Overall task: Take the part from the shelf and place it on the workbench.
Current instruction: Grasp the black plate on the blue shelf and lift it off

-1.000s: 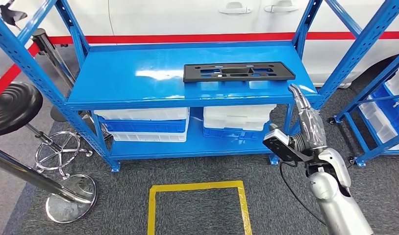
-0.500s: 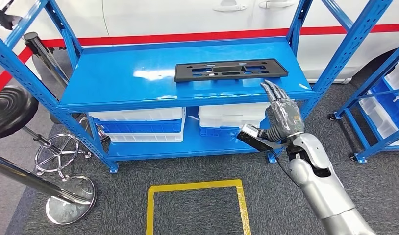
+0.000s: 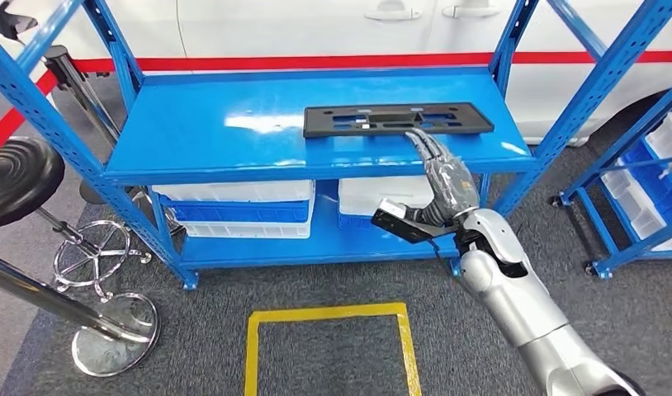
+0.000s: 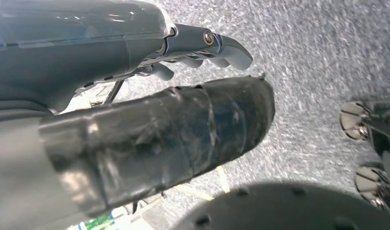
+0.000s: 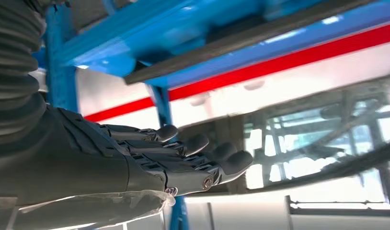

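The black license plate bracket (image 3: 398, 120) lies flat on the blue shelf's (image 3: 209, 140) top deck at its 2 o'clock, the right hand (image 3: 445, 177) empty with straight, spread fingers at its near edge; reaching flat could shove it backward instead of gripping.

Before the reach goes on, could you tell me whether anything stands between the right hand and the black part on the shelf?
Nothing visible does. The right hand, open with fingers extended, is at the front edge of the shelf, just short of the part. Only bare blue shelf lies between the fingertips and the part's near edge.
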Robot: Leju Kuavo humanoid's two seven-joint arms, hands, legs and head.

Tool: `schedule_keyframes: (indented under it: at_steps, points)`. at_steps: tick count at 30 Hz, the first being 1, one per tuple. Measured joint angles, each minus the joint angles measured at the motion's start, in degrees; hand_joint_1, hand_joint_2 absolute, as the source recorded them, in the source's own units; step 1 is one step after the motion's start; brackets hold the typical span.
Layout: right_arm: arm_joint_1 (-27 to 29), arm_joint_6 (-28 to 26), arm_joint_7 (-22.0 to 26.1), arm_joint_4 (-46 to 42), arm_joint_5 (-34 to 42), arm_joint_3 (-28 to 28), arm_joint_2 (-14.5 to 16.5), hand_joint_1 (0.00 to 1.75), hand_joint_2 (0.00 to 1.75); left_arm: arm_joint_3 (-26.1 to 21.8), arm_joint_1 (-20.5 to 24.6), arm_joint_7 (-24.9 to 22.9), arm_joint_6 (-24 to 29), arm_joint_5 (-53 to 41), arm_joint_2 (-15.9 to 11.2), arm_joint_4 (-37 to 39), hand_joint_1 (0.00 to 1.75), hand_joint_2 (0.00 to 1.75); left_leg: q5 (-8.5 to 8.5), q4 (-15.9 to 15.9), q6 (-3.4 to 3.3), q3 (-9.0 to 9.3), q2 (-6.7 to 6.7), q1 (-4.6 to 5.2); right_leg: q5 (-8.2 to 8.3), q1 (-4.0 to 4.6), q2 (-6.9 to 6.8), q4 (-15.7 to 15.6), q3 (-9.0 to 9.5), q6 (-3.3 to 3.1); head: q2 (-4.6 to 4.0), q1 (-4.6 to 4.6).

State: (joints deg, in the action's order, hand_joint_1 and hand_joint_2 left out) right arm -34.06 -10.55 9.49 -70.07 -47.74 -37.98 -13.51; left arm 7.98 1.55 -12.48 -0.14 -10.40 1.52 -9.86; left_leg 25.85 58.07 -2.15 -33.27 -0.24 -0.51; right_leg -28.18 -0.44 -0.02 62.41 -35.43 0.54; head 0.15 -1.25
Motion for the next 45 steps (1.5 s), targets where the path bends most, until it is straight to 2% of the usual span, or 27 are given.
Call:
schedule_keyframes:
  at_steps: [3,4,5,6,8,10,13,15,18,19,20,21,23,25,28,30,31,33,34,35,36,38,39,40,41,42,45]
  points:
    - [-0.3,0.1,-0.1,0.5,0.1,-0.2,0.0,0.0,1.75,0.0,-0.1,0.0,0.0,0.0,0.0,0.0,0.0,0.0,-0.09,-0.1,-0.36,0.08,0.02,-0.03,-4.93,-0.29,0.03,10.5,-4.99,0.6,0.0,0.02]
    - [-0.3,0.1,-0.1,0.6,0.1,-0.4,0.0,0.0,1.75,0.0,-0.1,0.0,0.0,0.0,0.0,0.0,0.0,0.0,-0.05,0.0,-0.38,0.08,-0.01,-0.02,-5.33,-0.36,0.02,12.8,-6.22,0.72,0.0,0.02]
    - [-0.3,0.1,-0.1,0.8,0.1,-0.5,0.0,0.0,1.75,0.0,-0.1,0.0,0.0,0.0,-0.1,0.0,0.0,0.0,0.03,0.1,-0.37,0.11,-0.04,-0.01,-4.58,-0.39,0.01,13.0,-6.46,0.76,0.0,0.02]
    - [-0.3,0.1,-0.1,0.9,0.1,-0.6,0.0,0.0,1.75,0.0,-0.1,0.0,0.0,0.0,0.0,0.0,0.0,0.0,0.14,0.2,-0.32,0.18,-0.08,-0.02,-2.84,-0.42,0.0,10.9,-5.59,0.72,0.0,0.02]
    - [-0.5,0.1,-0.2,1.0,0.3,-0.6,0.0,0.0,1.75,0.0,-0.1,0.0,0.0,-0.1,0.0,0.0,0.0,0.0,0.45,0.4,-0.04,0.32,-0.13,0.06,1.1,-0.38,-0.02,3.1,-1.89,0.4,0.0,0.03]
    - [-0.6,0.1,-0.2,1.1,0.7,-0.6,0.0,0.0,1.75,0.0,-0.1,0.1,0.0,-0.2,0.0,0.0,0.0,0.0,0.65,0.6,0.38,0.17,-0.15,0.26,2.59,-0.12,0.01,-2.0,0.3,-0.02,0.0,0.01]
    - [-0.4,-0.2,-0.2,1.1,1.2,-0.6,0.0,0.0,1.75,0.0,-0.1,0.4,0.0,-0.3,0.0,0.0,0.0,0.0,0.8,0.6,1.16,0.02,-0.14,0.33,2.55,-0.08,0.08,-2.8,0.37,-0.69,0.0,-0.02]
    - [-0.4,-0.5,-0.2,1.1,1.5,-0.6,-0.1,0.0,1.75,0.0,-0.1,0.6,0.0,-0.3,-0.1,0.0,0.0,0.0,2.45,2.8,1.67,-0.84,-0.11,0.26,2.72,-0.39,0.06,-3.2,0.59,-1.4,0.0,-0.04]
    - [0.0,-0.9,-0.1,1.1,1.9,-0.6,-0.3,0.0,1.75,0.0,-0.1,0.8,-0.1,-0.3,-0.1,0.0,0.0,0.0,7.52,13.1,2.21,-5.61,-0.07,0.02,2.67,-0.36,-0.03,-3.3,0.7,-1.98,0.0,-0.07]
    - [0.3,-0.9,0.0,1.2,2.0,-0.6,-0.4,0.0,1.75,0.0,-0.2,0.8,-0.1,-0.3,-0.1,0.0,0.0,0.0,8.27,15.9,2.29,-7.02,-0.06,-0.03,2.63,-0.31,-0.03,-3.3,0.73,-2.02,0.0,-0.06]
    - [0.6,-1.0,0.1,1.2,2.2,-0.6,-0.4,0.0,1.75,0.0,-0.2,0.9,-0.1,-0.3,-0.1,0.0,0.0,0.0,7.92,16.8,2.32,-7.55,-0.06,-0.06,2.59,-0.28,0.01,-3.3,0.78,-2.04,0.0,-0.06]
    - [0.8,-1.1,0.2,1.2,2.3,-0.6,-0.5,0.0,1.75,0.0,-0.2,0.9,-0.1,-0.3,-0.1,0.0,0.0,0.0,6.42,15.2,2.24,-6.92,-0.06,-0.07,2.53,-0.27,0.09,-3.3,0.88,-2.03,0.0,-0.06]
    - [1.0,-1.4,0.3,1.2,2.3,-0.6,-0.6,0.0,1.75,0.0,-0.2,0.9,-0.1,-0.3,-0.1,0.0,0.0,0.0,2.27,7.6,1.79,-3.45,-0.06,-0.04,2.31,-0.27,0.23,-3.2,1.15,-1.83,0.0,-0.05]
    - [1.1,-1.8,0.4,1.2,2.2,-0.6,-0.7,0.0,1.75,0.0,-0.2,1.0,-0.1,-0.3,-0.2,0.0,0.0,0.0,0.42,1.7,1.34,-0.78,-0.09,0.17,2.12,-0.11,0.26,-3.1,1.13,-1.4,0.0,-0.04]
    - [1.1,-1.9,0.5,1.3,2.1,-0.6,-0.8,0.0,1.75,0.0,-0.1,1.1,-0.1,-0.3,-0.2,0.0,0.0,0.0,0.44,0.3,0.82,-0.14,-0.11,0.28,2.07,-0.04,0.29,-3.2,1.09,-0.54,0.0,-0.05]
    - [1.1,-1.9,0.5,1.3,2.0,-0.6,-0.9,0.0,1.75,0.0,-0.1,1.1,-0.1,-0.3,-0.2,0.0,0.0,0.0,0.24,-0.4,0.18,0.51,-0.02,0.03,1.0,-0.16,0.3,-1.7,0.66,0.03,0.0,-0.02]
    - [1.1,-1.9,0.6,1.3,2.0,-0.6,-0.9,0.0,1.75,0.0,0.0,1.1,-0.1,-0.3,-0.2,0.0,0.0,0.0,0.17,-0.7,-0.14,0.84,0.03,-0.1,-0.31,-0.24,0.3,0.7,-0.41,0.29,0.0,0.01]
    - [1.3,-1.9,0.6,1.5,2.0,-0.6,-1.0,0.0,1.75,0.0,-0.1,1.0,0.0,-0.3,-0.2,0.0,0.0,0.0,0.32,-0.7,-0.55,1.06,0.04,-0.06,-3.44,-0.41,0.25,8.2,-4.2,0.7,0.0,0.04]
    - [1.4,-1.9,0.6,1.6,2.0,-0.6,-1.1,0.0,1.75,0.0,-0.1,1.0,0.0,-0.2,-0.2,0.0,0.0,0.0,0.45,-0.6,-0.62,1.11,0.0,-0.05,-4.24,-0.47,0.24,11.3,-6.07,0.86,0.0,0.05]
    - [1.5,-1.8,0.6,1.7,2.0,-0.6,-1.1,0.0,1.75,0.0,-0.1,1.0,0.0,-0.2,-0.2,0.0,0.0,0.0,0.62,-0.6,-0.64,1.21,-0.05,-0.03,-3.95,-0.5,0.23,12.6,-7.11,0.95,0.0,0.05]
    - [1.6,-1.8,0.6,1.8,2.0,-0.6,-1.1,0.0,1.75,0.0,-0.1,1.0,0.0,-0.2,-0.2,0.0,0.0,0.0,0.85,-0.5,-0.6,1.4,-0.11,-0.03,-2.56,-0.52,0.2,11.8,-7.06,0.96,0.0,0.05]
    - [1.5,-1.8,0.6,1.9,2.0,-0.6,-1.1,0.0,1.75,0.0,-0.1,1.0,0.0,-0.2,-0.2,0.0,0.0,0.0,1.53,-0.3,-0.31,2.0,-0.18,-0.04,1.87,-0.51,0.13,4.8,-4.09,0.7,0.0,0.06]
    - [1.4,-1.8,0.6,2.0,2.0,-0.7,-1.1,0.0,1.75,0.0,-0.1,1.0,0.0,-0.2,-0.1,0.0,0.0,0.0,1.89,-0.1,-0.06,2.2,-0.2,0.06,3.27,-0.36,0.11,1.2,-2.37,0.48,0.0,0.07]
    - [1.3,-1.7,0.6,2.0,1.9,-0.7,-1.0,0.0,1.75,0.0,-0.1,1.1,0.0,-0.2,-0.1,0.0,0.0,0.0,2.17,0.0,0.24,2.26,-0.21,0.15,3.85,-0.21,0.09,-1.3,-1.13,0.2,0.0,0.07]
    - [1.2,-1.7,0.5,2.2,1.8,-0.7,-1.0,0.0,1.75,0.0,-0.1,1.1,-0.1,-0.2,-0.1,0.0,0.0,0.0,2.37,0.0,0.54,2.23,-0.2,0.23,3.6,-0.05,0.1,-2.3,-0.59,-0.07,0.0,0.07]
    - [1.1,-1.6,0.5,2.3,1.8,-0.7,-0.9,0.0,1.75,0.0,-0.1,1.1,-0.1,-0.3,-0.1,0.0,0.0,0.0,2.49,0.0,0.82,2.24,-0.2,0.31,3.24,0.09,0.13,-2.6,-0.4,-0.33,0.0,0.07]
    - [1.0,-1.6,0.5,2.7,1.7,-0.9,-0.5,0.0,1.75,0.0,0.1,1.3,-0.1,-0.3,-0.2,0.0,0.0,0.0,3.56,1.0,1.66,2.14,-0.13,0.31,2.75,-0.36,0.21,-3.2,0.27,-1.2,0.0,0.02]
